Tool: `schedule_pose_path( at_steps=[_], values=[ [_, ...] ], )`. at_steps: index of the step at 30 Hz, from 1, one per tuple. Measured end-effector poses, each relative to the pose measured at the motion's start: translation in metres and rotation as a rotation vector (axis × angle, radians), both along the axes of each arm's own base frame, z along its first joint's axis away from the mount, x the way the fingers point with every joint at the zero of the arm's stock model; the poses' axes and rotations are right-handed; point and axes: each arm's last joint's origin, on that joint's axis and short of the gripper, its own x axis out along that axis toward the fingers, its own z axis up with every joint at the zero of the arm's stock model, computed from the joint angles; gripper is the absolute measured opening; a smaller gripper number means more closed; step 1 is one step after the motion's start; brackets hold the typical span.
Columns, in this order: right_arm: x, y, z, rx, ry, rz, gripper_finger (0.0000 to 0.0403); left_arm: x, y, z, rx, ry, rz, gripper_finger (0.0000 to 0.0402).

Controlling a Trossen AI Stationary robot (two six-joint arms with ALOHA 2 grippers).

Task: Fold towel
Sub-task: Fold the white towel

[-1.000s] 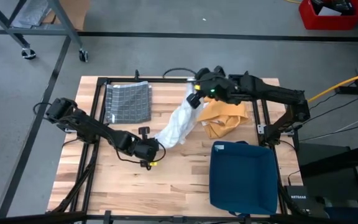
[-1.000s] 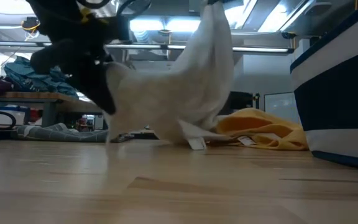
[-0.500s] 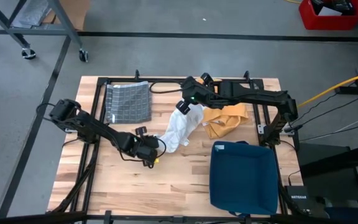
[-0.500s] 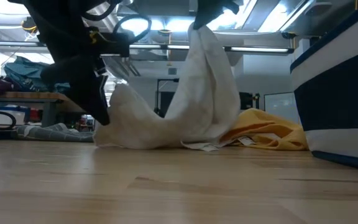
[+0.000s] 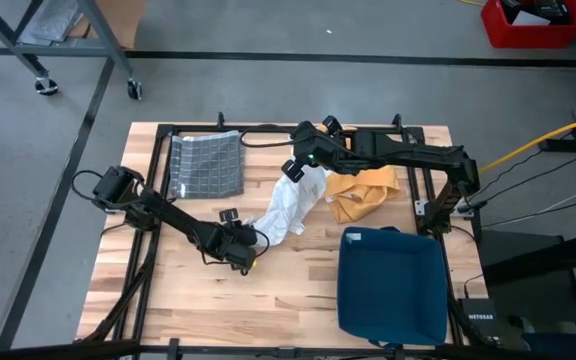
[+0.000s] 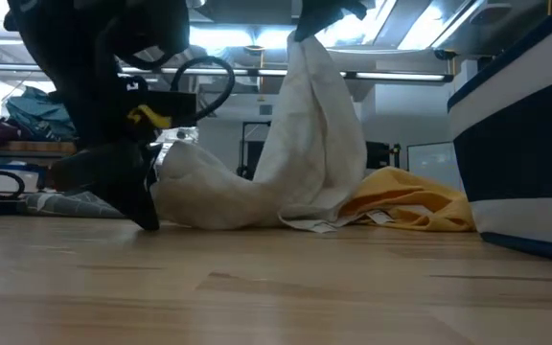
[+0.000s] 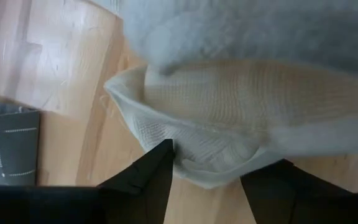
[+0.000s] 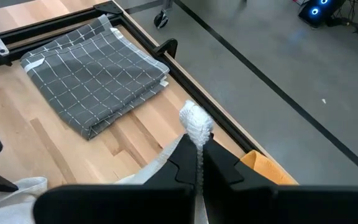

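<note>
High view shows the right gripper (image 5: 295, 169) raised over the far middle of the table (image 5: 178, 310), its fingers pressed together on one corner of the white towel (image 5: 290, 203). In the right wrist view a tuft of that corner pokes up between the two dark fingers (image 8: 182, 163). From there the towel hangs and slopes down leftward and nearer, its lower end lying bunched on the wood.

At that lower end sits the left gripper (image 5: 247, 247), down at table level in the near-middle. Its wrist view shows the fingers (image 7: 148, 180) spread apart, with the towel's folded edge lying in the gap between them; they do not look closed on it. In the low view the left arm stands dark at the towel's left end, while the cloth rises to the right gripper at the top of the frame.

Just right of the towel lies a crumpled yellow cloth (image 5: 360, 192), touching it. A folded grey checked cloth (image 5: 206, 165) rests at the far left. A blue bin (image 5: 392, 284) stands at the near right.
</note>
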Motion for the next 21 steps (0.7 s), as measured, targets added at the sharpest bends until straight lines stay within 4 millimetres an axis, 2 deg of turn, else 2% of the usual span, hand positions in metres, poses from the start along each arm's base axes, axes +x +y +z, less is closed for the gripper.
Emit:
schedule_pose_path(
  at_steps=[3, 10, 14, 21],
  values=[
    [0.0, 0.0, 0.0, 0.0, 0.001, 0.0, 0.0009, -0.001, -0.003, -0.001, 0.004, 0.008, -0.011, 0.0132],
    [0.0, 0.0, 0.0, 0.008, 0.004, 0.012, 0.0009, -0.013, -0.008, 0.006, 0.03, 0.067, -0.057, 0.0013],
    [0.0, 0.001, 0.0, 0.015, 0.017, 0.045, 0.0009, -0.029, -0.009, 0.018, 0.053, 0.149, -0.084, 0.001],
    [-0.002, 0.002, -0.003, 0.023, 0.069, 0.088, 0.0009, -0.07, -0.005, 0.053, 0.135, 0.324, -0.138, 0.0003]
  ],
)
